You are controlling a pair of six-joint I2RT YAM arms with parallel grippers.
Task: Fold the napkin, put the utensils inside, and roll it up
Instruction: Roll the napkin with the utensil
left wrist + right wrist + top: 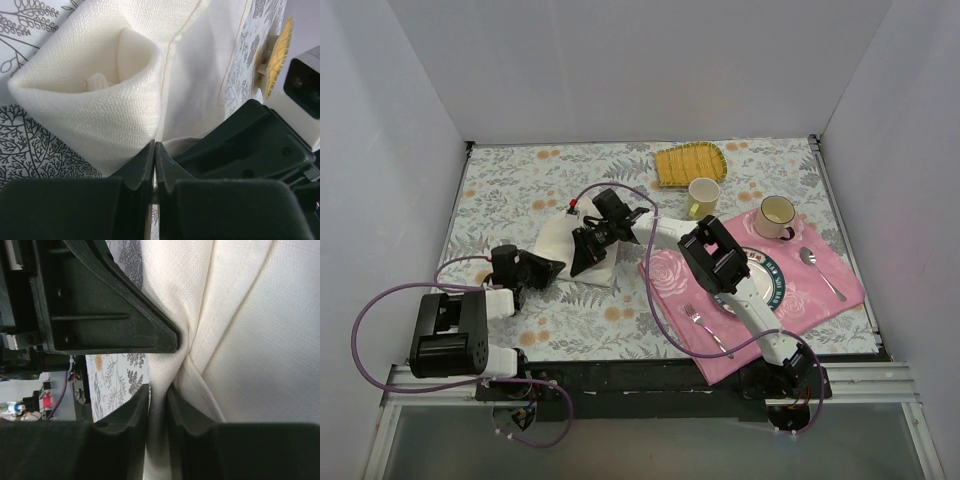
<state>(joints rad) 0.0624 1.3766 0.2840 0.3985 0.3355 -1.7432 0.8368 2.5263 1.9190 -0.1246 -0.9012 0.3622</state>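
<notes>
The cream napkin (560,238) lies folded left of the table's middle. In the left wrist view its near end (90,100) curls into a loose roll. My left gripper (558,266) (154,149) is shut, with its tips pressed against the napkin's hem. My right gripper (580,264) (158,395) reaches in from the other side. Its jaws stand slightly apart, and a fold of napkin (250,340) runs loosely between them. The two grippers almost touch. The utensils are in plain view.
A pink rose placemat (825,290) on the right carries a plate (770,288), a silver fork (705,325) and a spoon (820,270). Two mugs (703,196) (776,216) and a yellow ribbed mat (688,163) sit behind. White walls enclose the table.
</notes>
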